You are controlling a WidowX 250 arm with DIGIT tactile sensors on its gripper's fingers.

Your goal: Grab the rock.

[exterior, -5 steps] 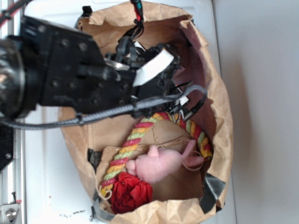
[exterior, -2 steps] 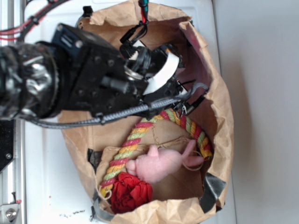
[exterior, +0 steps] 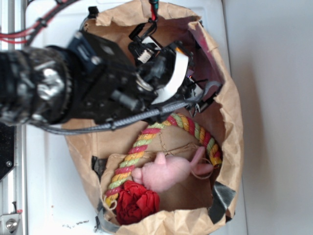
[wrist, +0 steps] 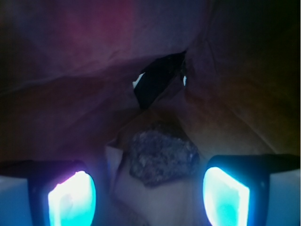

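The big crumpled brown paper bag lay open on the white table. The black robot gripper reached deep into its top end — jaws wide apart, holding nothing. A striped rope, a soft pink plush toy and a red ruffled fabric ball sat lower down. The small rough brown-grey rock lay between the glowing fingertips — a little ahead, untouched.

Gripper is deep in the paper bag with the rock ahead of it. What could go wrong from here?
The rock sits against crumpled bag paper, so the open gripper may pinch paper with it or push it deeper. From the exterior view the arm hides the rock, and could drag the bag.
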